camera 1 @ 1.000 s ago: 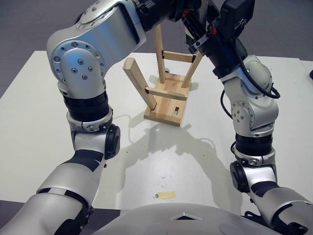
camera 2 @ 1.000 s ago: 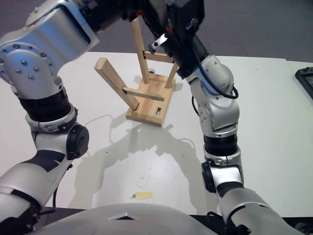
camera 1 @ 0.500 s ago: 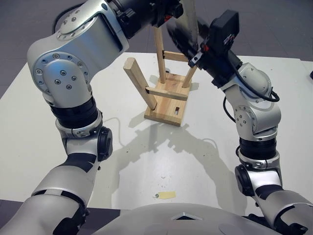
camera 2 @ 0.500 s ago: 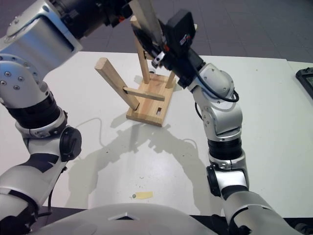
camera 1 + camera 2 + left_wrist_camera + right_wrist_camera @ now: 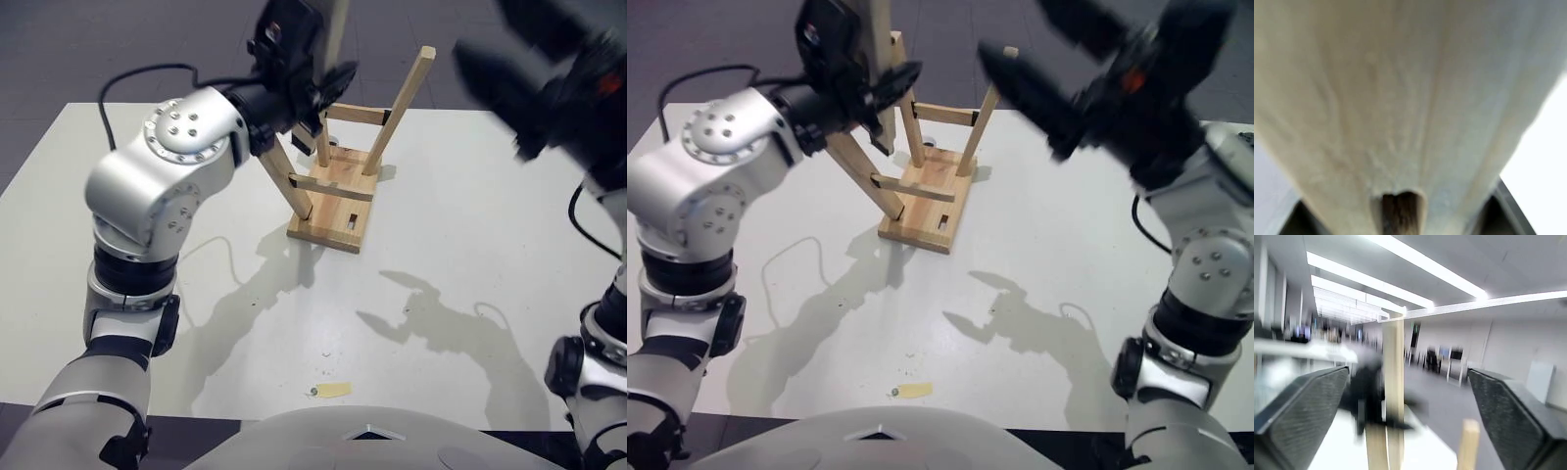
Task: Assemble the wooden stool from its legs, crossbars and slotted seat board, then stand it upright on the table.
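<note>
The left pincer (image 5: pixel 884 93) is pinching a loose leg (image 5: pixel 880 29) and holding it upright. The slotted seat board (image 5: pixel 333 220) is lying flat on the tabletop (image 5: pixel 470 245) just below that pincer, with fitted legs (image 5: pixel 409 98) and a crossbar (image 5: pixel 355 114) projecting upward beside it. The right pincer (image 5: pixel 1058 54) is hanging spread and empty, well apart from the board. Judged risk: the held leg is sitting close to the fitted legs, so a tilted descent could be knocking them loose, jamming its end beside the slot, or sliding the unrestrained board.
</note>
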You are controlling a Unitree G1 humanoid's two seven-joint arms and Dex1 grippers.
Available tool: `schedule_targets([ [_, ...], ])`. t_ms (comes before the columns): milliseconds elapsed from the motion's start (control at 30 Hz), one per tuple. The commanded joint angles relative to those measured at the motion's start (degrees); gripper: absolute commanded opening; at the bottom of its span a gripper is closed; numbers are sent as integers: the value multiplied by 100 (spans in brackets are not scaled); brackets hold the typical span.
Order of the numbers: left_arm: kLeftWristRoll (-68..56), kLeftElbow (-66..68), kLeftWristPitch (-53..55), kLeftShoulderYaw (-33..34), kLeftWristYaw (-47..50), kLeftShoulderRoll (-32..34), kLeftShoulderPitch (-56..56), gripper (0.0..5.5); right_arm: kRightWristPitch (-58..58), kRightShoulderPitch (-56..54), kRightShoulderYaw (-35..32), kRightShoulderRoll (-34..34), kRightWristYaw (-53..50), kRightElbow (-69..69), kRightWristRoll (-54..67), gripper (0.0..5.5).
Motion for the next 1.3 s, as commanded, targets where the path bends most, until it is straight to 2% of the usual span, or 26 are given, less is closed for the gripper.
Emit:
schedule_targets([
  [33, 511, 17, -215, -301, -170, 2, 119, 206, -20, -617, 430, 736, -1101, 127, 346, 520],
  [100, 668, 41, -252, -337, -232, -46, 117, 206, -56, -684, 627, 970, -1366, 171, 281, 538],
  [233, 894, 95, -301, -320, -312, -166, 50, 206, -112, -566, 1018, 1470, -1873, 150, 107, 540],
  [267, 947, 96, -301, -322, -331, -200, 37, 206, -117, -540, 1094, 1593, -1976, 134, 123, 519],
  [333, 1030, 84, -298, -347, -357, -256, 10, 206, -124, -479, 1228, 1772, -2094, 79, 154, 540],
  [467, 1184, 82, -275, -358, -421, -401, -22, 206, -102, -436, 1469, 2064, -2309, 49, 161, 540],
  [733, 1389, 31, -224, -389, -535, -595, -52, 206, -73, -379, 1803, 2334, -2402, 204, -44, 413],
  [1133, 1640, 40, -238, -380, -671, -760, -13, 206, 179, -293, 1787, 2107, -2214, 400, -214, 205],
  [1300, 1705, 59, -251, -332, -710, -782, -22, 206, 260, -323, 1800, 2032, -2152, 440, -274, 164],
])
